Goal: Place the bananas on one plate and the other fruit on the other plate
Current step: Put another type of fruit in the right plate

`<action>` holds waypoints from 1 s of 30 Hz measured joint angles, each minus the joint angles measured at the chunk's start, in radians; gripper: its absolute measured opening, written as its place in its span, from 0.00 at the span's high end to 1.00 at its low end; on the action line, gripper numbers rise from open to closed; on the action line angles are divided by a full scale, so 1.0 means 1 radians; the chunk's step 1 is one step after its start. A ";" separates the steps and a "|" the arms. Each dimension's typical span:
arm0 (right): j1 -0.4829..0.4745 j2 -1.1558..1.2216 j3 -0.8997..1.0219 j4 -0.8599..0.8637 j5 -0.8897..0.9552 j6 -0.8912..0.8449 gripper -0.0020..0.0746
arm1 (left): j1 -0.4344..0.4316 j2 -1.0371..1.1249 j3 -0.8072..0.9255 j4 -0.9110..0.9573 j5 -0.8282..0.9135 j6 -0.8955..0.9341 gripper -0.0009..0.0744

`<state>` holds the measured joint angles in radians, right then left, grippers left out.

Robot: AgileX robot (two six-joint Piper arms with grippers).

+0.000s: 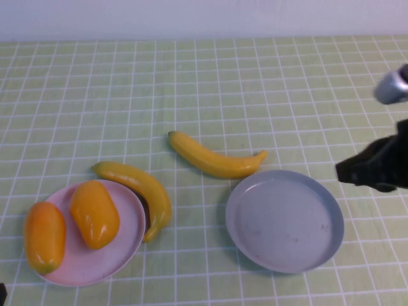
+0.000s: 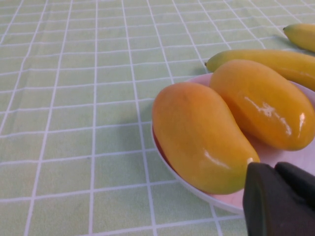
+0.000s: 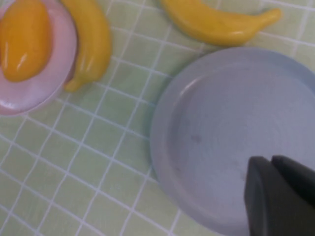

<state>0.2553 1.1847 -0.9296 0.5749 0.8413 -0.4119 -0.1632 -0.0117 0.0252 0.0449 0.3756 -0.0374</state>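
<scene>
Two orange-yellow oval fruits (image 1: 44, 237) (image 1: 94, 213) lie on the pale pink plate (image 1: 121, 255) at the front left. One banana (image 1: 141, 189) lies curved against that plate's right rim. The other banana (image 1: 217, 160) lies on the cloth just behind the grey-blue plate (image 1: 284, 220), which holds nothing. My right gripper (image 1: 344, 172) hovers at the grey plate's right edge, shut and empty (image 3: 270, 161). My left gripper (image 2: 273, 169) is shut and empty, right by the near fruit (image 2: 202, 135) at the pink plate's rim (image 2: 221, 199).
A green cloth with a white grid (image 1: 204, 89) covers the table. A pale wall runs along the far edge. Open cloth lies behind the fruit and plates.
</scene>
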 joint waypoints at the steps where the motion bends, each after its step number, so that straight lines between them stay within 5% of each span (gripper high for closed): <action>1: 0.042 0.043 -0.042 -0.017 0.002 -0.002 0.99 | 0.000 0.000 0.000 0.000 0.000 0.000 0.99; 7: 0.273 0.309 -0.297 -0.105 0.031 0.003 0.97 | 0.000 0.000 0.000 0.000 0.000 0.000 0.99; 11: 0.381 0.492 -0.490 -0.170 0.074 0.072 0.85 | 0.000 0.000 0.000 0.000 0.000 0.000 0.99; 19: 0.497 0.806 -0.886 -0.317 0.194 0.220 0.48 | 0.000 0.000 0.000 0.000 0.000 0.000 0.99; 30: 0.541 1.140 -1.270 -0.456 0.215 0.306 0.43 | 0.000 0.000 0.000 0.000 0.000 0.000 0.99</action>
<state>0.7965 2.3245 -2.2000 0.1193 1.0564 -0.1057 -0.1632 -0.0117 0.0252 0.0449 0.3756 -0.0374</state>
